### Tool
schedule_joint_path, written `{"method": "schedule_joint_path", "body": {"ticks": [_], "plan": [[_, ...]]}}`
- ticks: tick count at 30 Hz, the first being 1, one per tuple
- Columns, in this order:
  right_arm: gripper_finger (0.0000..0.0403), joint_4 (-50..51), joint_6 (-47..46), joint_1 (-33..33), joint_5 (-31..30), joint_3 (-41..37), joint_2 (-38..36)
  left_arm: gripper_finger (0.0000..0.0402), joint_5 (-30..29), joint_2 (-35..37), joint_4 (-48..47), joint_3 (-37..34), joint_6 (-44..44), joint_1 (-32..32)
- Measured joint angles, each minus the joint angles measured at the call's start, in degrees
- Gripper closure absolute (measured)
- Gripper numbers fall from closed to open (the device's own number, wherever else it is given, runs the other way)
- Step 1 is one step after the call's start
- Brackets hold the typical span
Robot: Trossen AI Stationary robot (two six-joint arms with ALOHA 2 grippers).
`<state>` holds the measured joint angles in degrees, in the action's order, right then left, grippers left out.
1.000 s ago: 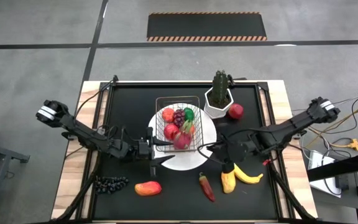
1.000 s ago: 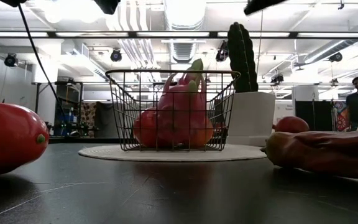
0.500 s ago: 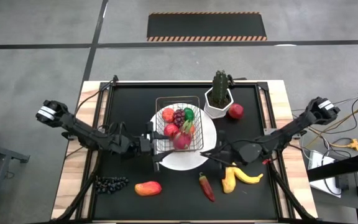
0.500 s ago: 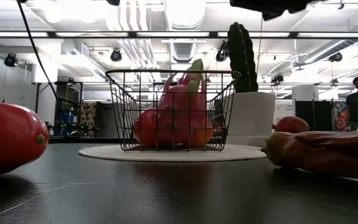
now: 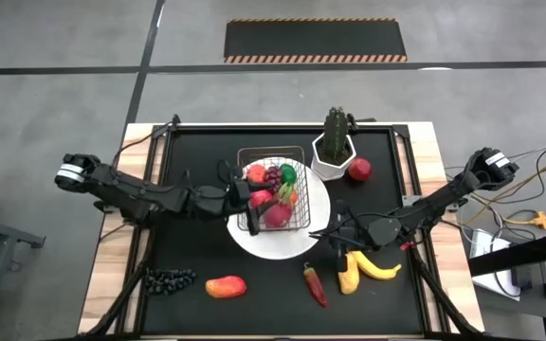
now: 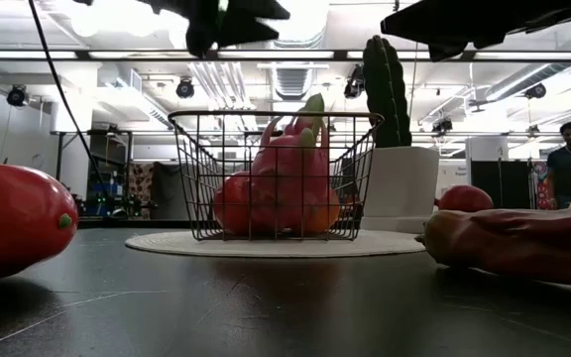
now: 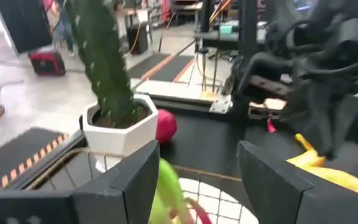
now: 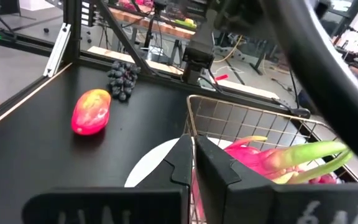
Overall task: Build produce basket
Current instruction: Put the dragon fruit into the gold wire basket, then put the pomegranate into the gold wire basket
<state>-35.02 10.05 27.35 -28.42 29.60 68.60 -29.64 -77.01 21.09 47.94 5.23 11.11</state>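
basket (image 5: 275,187) on white plate (image 5: 317,208) with dragonfruit (image 5: 278,214), apples, grapes; left claw (image 5: 245,192) open, right claw (image 5: 321,233) closed

At the table's centre, the basket (image 5: 273,188) sits on a white plate (image 5: 313,232), holding red apples, purple grapes, a green piece and a dragonfruit. The left gripper (image 5: 245,192) is at its 9 o'clock edge. The right gripper (image 5: 324,232), at 5 o'clock, is above the plate rim. A banana (image 5: 363,268), chili (image 5: 315,284), mango (image 5: 226,286) and dark grapes (image 5: 170,279) lie toward 6 o'clock; a cactus (image 5: 334,142) stands at 1 o'clock.
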Motion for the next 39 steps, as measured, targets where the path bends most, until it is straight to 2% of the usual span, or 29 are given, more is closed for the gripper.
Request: {"method": "schedule_joint_path", "body": {"ticks": [4,11,16,19,22,27,37,39], "plan": [[0.0394,0.3,0.5,0.0,0.0,-0.2,0.0,0.0180,3.6,-2.0,-0.2,-0.1,0.5,-2.2],[0.0394,0.4,1.1,0.0,-0.1,-0.6,0.0,0.0125,3.8,-9.7,7.6,0.0,1.9,-5.9],[0.0394,0.5,1.0,0.0,-0.1,-0.9,0.0,0.0121,5.4,-14.9,10.2,0.7,2.4,-7.8],[0.0394,0.6,1.0,0.0,-0.1,-0.9,0.0,0.0121,8.2,-16.3,10.7,1.2,3.5,-8.1],[0.0394,0.7,1.0,0.0,-0.1,-1.0,0.0,0.0127,8.6,-17.7,10.3,1.4,3.8,-8.1],[0.0394,0.7,1.0,0.0,-0.1,-1.0,0.0,0.0180,8.1,-18.2,10.7,1.4,3.9,-8.1],[0.0394,0.7,1.0,0.0,-0.1,-1.0,0.0,0.0369,7.7,-17.0,10.8,1.4,2.8,-7.7],[0.0394,0.8,1.0,0.0,-0.1,-1.0,0.0,0.0392,7.7,-16.0,10.8,1.4,0.8,-6.9]]}}
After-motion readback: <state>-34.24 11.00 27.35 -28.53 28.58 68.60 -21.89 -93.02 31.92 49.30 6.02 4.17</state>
